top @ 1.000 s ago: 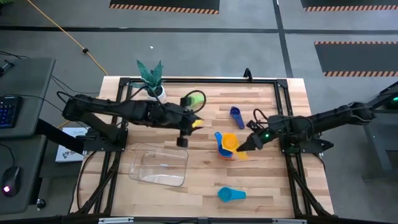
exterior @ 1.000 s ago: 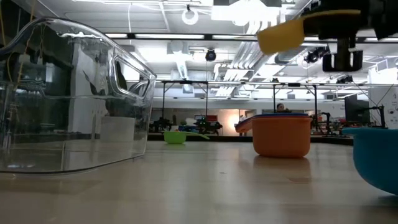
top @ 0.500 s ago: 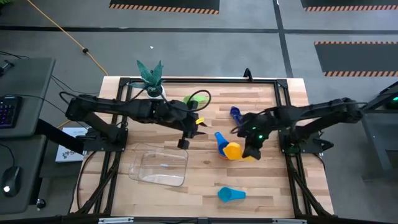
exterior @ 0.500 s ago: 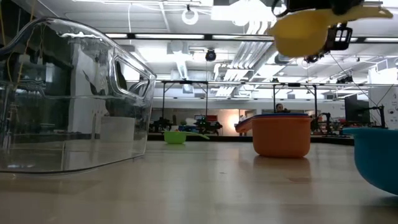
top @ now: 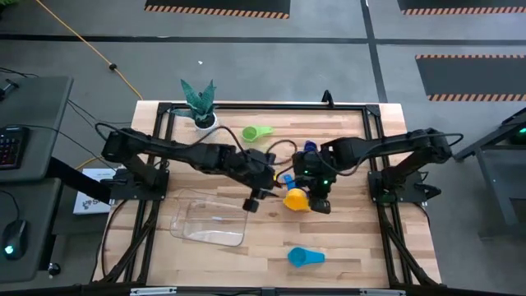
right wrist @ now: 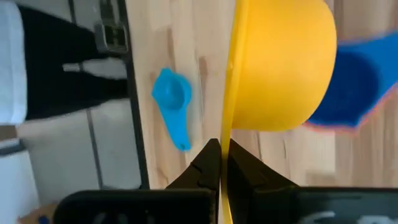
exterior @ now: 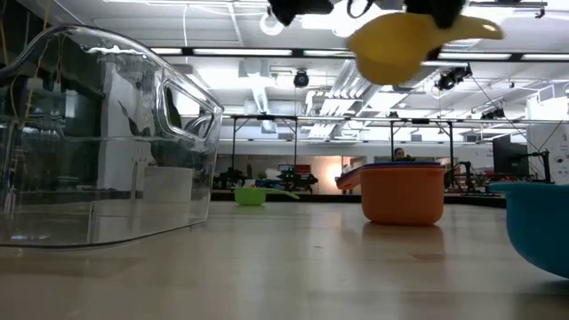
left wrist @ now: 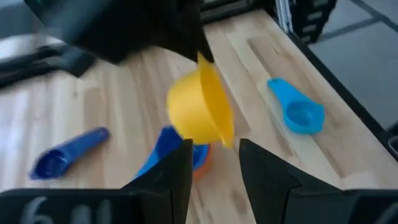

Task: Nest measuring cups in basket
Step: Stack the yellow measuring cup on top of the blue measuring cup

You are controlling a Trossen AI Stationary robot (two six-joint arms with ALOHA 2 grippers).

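over the table's middle in the high view, the right gripper [top: 316,200] carries a round yellow plastic measuring cup [top: 296,199]; the left gripper [top: 256,200] hovers at its nine o'clock, with the clear rectangular plastic basket [top: 210,219] at half past eight. low view: cup aloft, above the orange cup stack [exterior: 403,190]. left wrist view: the left gripper's fingers [left wrist: 177,168] stand parted, empty. right wrist view: the right's fingers [right wrist: 210,163] pinch the flat handle. light, rigid, slippery plastic; the handle seems the surest hold.
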